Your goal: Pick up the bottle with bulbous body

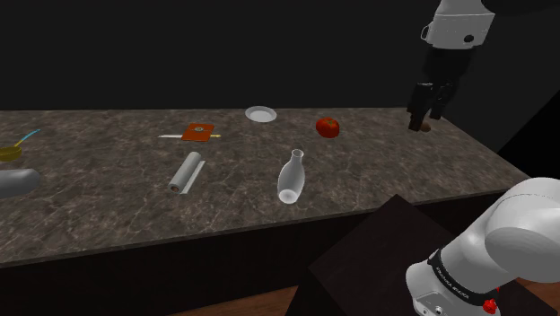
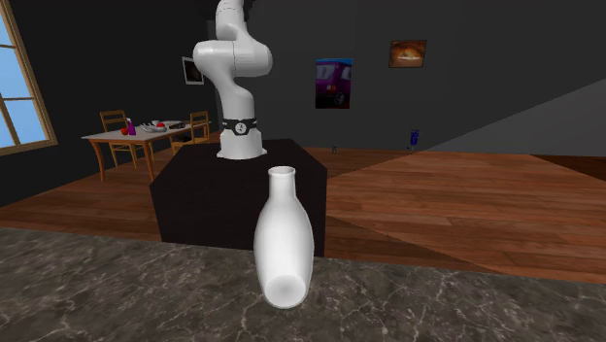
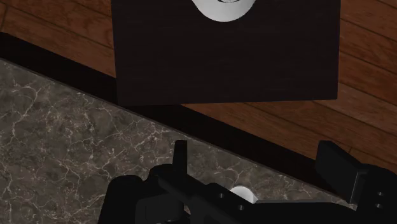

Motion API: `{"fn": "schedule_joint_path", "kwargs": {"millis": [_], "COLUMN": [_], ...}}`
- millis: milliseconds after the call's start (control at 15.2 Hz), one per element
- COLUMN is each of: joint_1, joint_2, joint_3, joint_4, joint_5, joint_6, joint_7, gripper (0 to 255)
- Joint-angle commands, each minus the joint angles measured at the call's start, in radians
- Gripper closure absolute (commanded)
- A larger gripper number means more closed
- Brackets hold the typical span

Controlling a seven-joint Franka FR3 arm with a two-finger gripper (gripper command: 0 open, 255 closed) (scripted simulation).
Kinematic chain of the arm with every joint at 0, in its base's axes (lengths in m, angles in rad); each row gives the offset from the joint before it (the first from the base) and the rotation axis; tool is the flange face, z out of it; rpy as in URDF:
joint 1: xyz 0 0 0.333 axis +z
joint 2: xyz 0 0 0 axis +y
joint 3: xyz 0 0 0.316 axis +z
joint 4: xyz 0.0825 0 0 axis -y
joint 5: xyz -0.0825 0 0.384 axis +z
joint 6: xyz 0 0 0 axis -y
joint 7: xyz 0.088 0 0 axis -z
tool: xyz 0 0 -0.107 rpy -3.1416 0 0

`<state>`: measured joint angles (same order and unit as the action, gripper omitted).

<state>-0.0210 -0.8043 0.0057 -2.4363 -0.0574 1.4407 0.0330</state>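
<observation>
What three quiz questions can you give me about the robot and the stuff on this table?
1. True or false: the pincer is holding the bottle.
2. Pick one: what colour is the round fruit on the table? A red, B blue, C green.
3. Fill the gap: the pincer's fingers are ____ (open or shut).

Key: 1 false; 2 A; 3 open.
</observation>
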Motion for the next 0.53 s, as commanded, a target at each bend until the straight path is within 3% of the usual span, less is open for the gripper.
{"fn": "schedule_joint_path", "kwargs": {"millis": [0,462], "joint_1": [0.000,0.006], "joint_2": [0.000,0.172], "joint_3": [0.000,0.025], "joint_4": [0.000,-0.063], "joint_5": [0.000,0.033], "joint_6": [0.000,0.268], "joint_7": [0.000,0.058], "gripper": [0,0]}}
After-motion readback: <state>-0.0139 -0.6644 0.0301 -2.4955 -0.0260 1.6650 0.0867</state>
